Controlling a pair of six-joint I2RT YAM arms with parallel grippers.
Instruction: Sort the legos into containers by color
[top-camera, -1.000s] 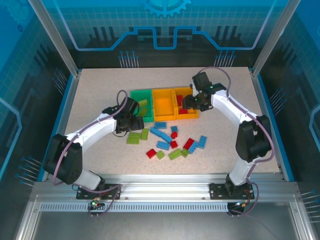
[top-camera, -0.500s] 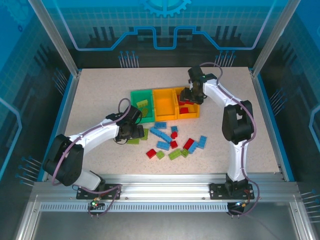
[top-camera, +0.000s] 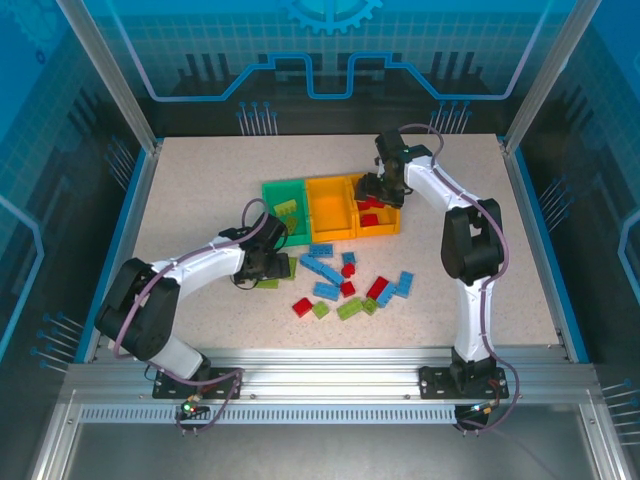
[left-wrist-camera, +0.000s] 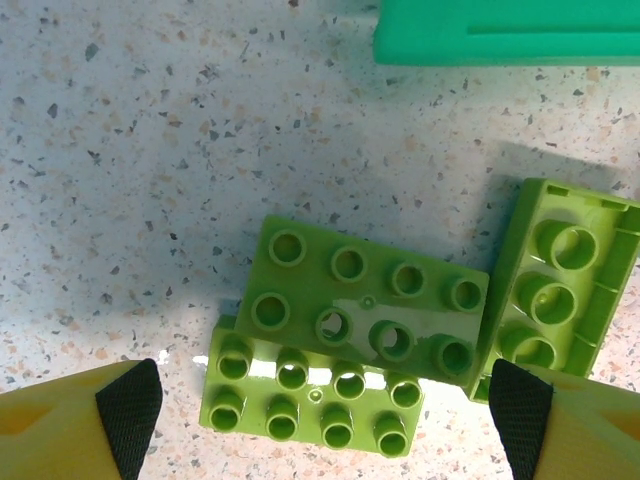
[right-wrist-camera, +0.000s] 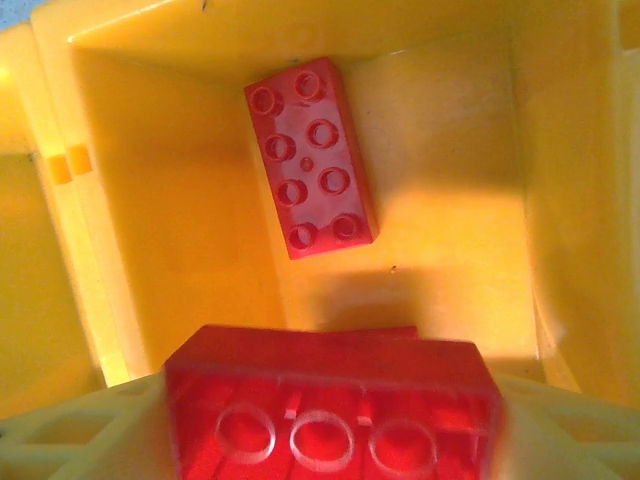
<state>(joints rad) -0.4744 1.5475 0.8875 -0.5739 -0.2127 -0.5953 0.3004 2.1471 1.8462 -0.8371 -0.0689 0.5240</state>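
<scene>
My left gripper (left-wrist-camera: 325, 410) is open and low over the table, its black pads (left-wrist-camera: 130, 410) on either side of two overlapping lime green legos (left-wrist-camera: 365, 305). A third lime lego (left-wrist-camera: 560, 290) lies underside up at the right. From above, this left gripper (top-camera: 268, 268) is just in front of the green container (top-camera: 272, 190). My right gripper (top-camera: 378, 195) hangs over the right orange container (right-wrist-camera: 170, 200), opening around a red lego (right-wrist-camera: 330, 400) with its hollow underside facing the camera. Another red lego (right-wrist-camera: 310, 155) lies on that container's floor.
The middle orange container (top-camera: 328, 210) stands between the other two. Loose blue legos (top-camera: 322, 270), red legos (top-camera: 302, 306) and green legos (top-camera: 350, 308) are scattered on the speckled table in front of the row. Blue walls edge the table.
My left gripper has moved forward from beside the green container and down over the lime legos. My right gripper moved down over the right orange container with the red lego.
</scene>
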